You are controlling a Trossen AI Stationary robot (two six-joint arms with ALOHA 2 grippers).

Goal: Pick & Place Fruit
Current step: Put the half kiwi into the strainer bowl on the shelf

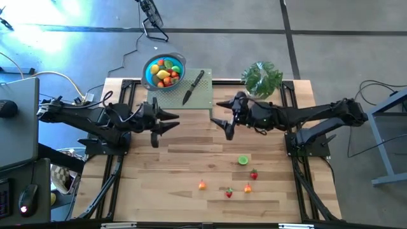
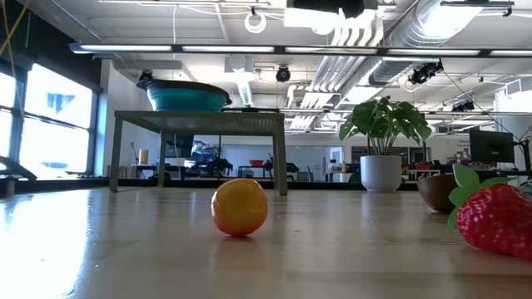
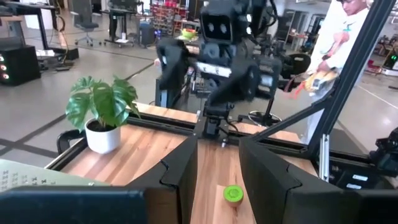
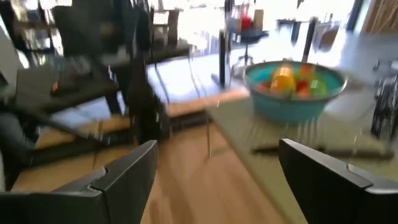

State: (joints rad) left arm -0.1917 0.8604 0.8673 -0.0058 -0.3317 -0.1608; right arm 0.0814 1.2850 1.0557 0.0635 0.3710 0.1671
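Note:
Several small fruit pieces lie on the wooden table near its front edge: a green one (image 1: pixel 243 160), two strawberries (image 1: pixel 254 174) and two orange ones (image 1: pixel 202 185). More fruit fills the blue bowl (image 1: pixel 164 71), which stands on a raised green stand (image 1: pixel 184 95) at the far side. My left gripper (image 1: pixel 175 121) hovers open, pointing level toward the table's right. Between its fingers nothing is held; the green fruit (image 3: pixel 233 194) shows on the table beyond them. My right gripper (image 1: pixel 216 112) faces it, open wide and holding nothing. The bowl (image 4: pixel 293 87) shows beyond its fingers.
A black-handled knife (image 1: pixel 193 88) lies on the green stand beside the bowl. A potted plant (image 1: pixel 262 77) stands at the far right. In the low view an orange fruit (image 2: pixel 239 208) and a strawberry (image 2: pixel 497 218) lie close. A person (image 3: pixel 345 37) stands beyond the table.

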